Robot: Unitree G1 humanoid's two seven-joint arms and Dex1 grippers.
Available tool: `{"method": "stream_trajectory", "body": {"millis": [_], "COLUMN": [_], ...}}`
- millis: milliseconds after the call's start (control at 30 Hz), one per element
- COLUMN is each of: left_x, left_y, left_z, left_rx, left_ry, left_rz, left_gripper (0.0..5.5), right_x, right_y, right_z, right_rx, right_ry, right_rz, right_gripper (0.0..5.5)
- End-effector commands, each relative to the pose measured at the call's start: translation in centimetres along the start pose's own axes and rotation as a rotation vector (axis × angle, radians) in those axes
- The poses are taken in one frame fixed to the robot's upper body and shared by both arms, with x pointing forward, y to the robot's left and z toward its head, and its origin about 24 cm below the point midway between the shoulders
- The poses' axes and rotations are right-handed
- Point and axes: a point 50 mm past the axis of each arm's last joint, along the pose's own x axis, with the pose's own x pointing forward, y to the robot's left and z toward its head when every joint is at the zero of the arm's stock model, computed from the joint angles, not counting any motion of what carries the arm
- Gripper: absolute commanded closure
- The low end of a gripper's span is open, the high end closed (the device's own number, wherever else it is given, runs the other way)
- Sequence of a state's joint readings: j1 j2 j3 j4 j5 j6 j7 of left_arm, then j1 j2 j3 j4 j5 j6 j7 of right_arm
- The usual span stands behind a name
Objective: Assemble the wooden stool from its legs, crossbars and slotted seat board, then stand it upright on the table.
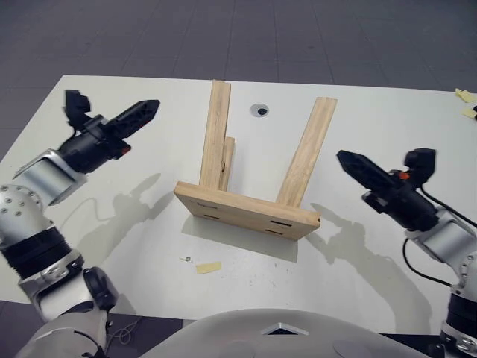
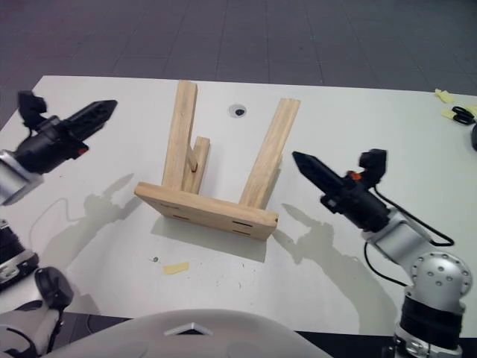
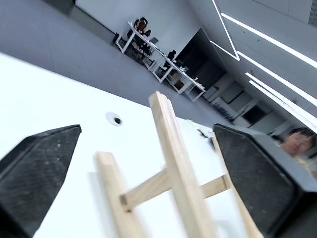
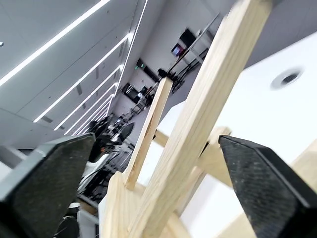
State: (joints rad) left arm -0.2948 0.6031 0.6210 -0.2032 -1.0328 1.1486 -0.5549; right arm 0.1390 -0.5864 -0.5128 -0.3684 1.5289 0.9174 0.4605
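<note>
The wooden stool lies on its side in the middle of the white table [image 1: 119, 224]. Its slotted seat board [image 1: 246, 211] stands on edge facing me, and the legs [image 1: 216, 134] [image 1: 308, 151] point away, joined by a crossbar [image 1: 226, 162]. My left gripper [image 1: 149, 108] hovers to the left of the stool, open and holding nothing. My right gripper [image 1: 344, 158] hangs to the right of the stool, near the right leg, also open and holding nothing. Both wrist views look along the stool's legs [image 3: 176, 163] [image 4: 203, 119] between wide-apart fingers [image 3: 34, 173] [image 4: 267, 183].
A round grommet hole [image 1: 259, 110] sits in the table behind the stool. A strip of tape [image 1: 209, 267] and a tiny metal bit [image 1: 188, 259] lie near the front edge. More tape scraps [image 1: 466, 95] lie at the far right corner.
</note>
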Motion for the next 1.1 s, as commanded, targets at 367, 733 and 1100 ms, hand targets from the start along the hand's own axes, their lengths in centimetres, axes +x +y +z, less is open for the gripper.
{"method": "stream_trajectory", "body": {"millis": [367, 733, 1100], "left_x": [-1.6, 1.0, 1.8], "left_y": [-0.8, 0.8, 0.4], "left_z": [-6.0, -9.9, -11.1], "left_rx": [0.758, 0.813, 0.775], "left_ry": [0.542, 0.658, 0.623], "left_rz": [-0.317, -0.518, -0.534], "left_gripper": [0.10, 0.61, 2.37], "right_x": [-2.6, 0.2, 0.4], "right_y": [-0.4, -2.3, -4.0], "right_z": [-3.7, -6.7, -8.0], "right_rx": [-0.661, -0.753, -0.754], "right_ry": [0.625, 0.608, 0.581], "right_rz": [0.190, 0.315, 0.274], "right_gripper": [0.13, 0.81, 2.49]}}
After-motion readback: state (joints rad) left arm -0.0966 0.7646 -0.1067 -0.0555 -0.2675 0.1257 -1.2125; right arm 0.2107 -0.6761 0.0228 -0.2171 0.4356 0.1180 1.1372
